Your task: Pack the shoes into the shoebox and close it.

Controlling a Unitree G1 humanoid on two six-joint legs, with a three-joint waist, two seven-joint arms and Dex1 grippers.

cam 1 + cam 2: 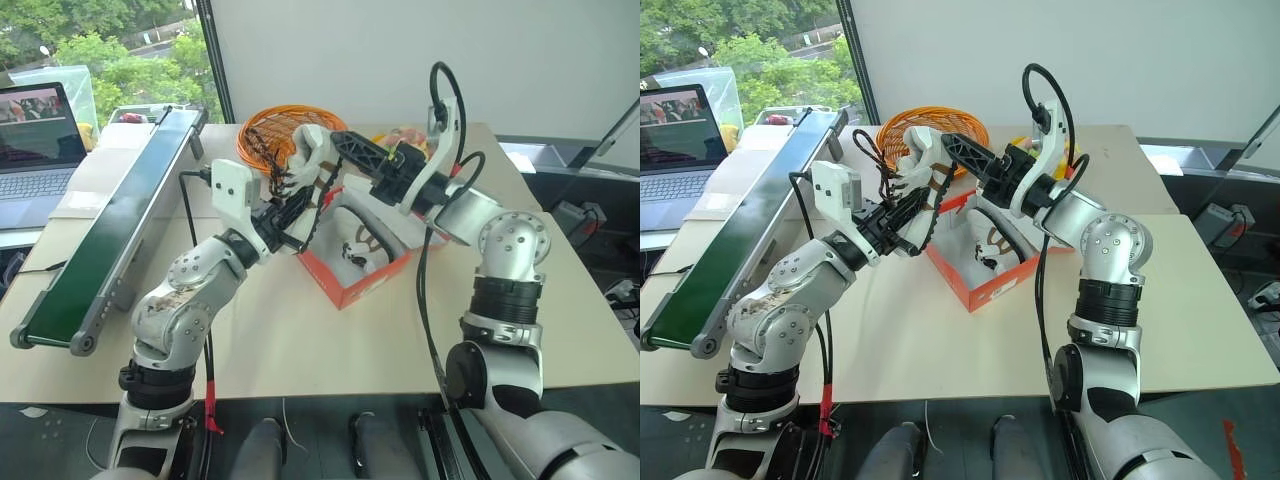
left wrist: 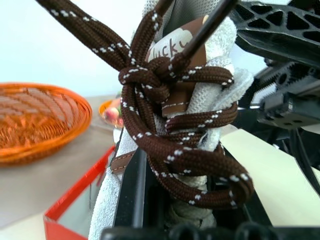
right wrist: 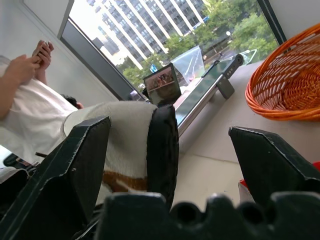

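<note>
Laptop [image 1: 38,140] sits open at the far left, on a surface beside the counter [image 1: 300,340], and next to it one long conveyor belt [image 1: 110,235] with a dark green band runs diagonally along the counter's left side. Right of the belt, the left tool [image 1: 290,215] is pressed together on one sneaker [image 1: 310,150], pinching it near the tongue, where the dark brown laces [image 2: 185,145] bunch in a knot over the white mesh; the shoe hangs in the air above the near-left corner of the shoebox [image 1: 350,280], tilted with its heel end up. Behind the held shoe stands one round orange wicker basket [image 1: 275,125], close to the box's far side and partly hidden by the shoe and laces. The red-orange shoebox lies open at the counter's middle, white inside, and the second sneaker [image 1: 365,245] rests in it, so two shoes are counted: one in the box, one aloft. The right tool [image 1: 350,150] reaches in from the right over the box, its two black fingers [image 3: 85,160] spread wide, with the shoe's heel lying between them. Some orange and yellow items lie behind the right arm, too hidden to identify. In the right wrist view a person in a white top [image 3: 30,115] sits past the counter's left end.
</note>
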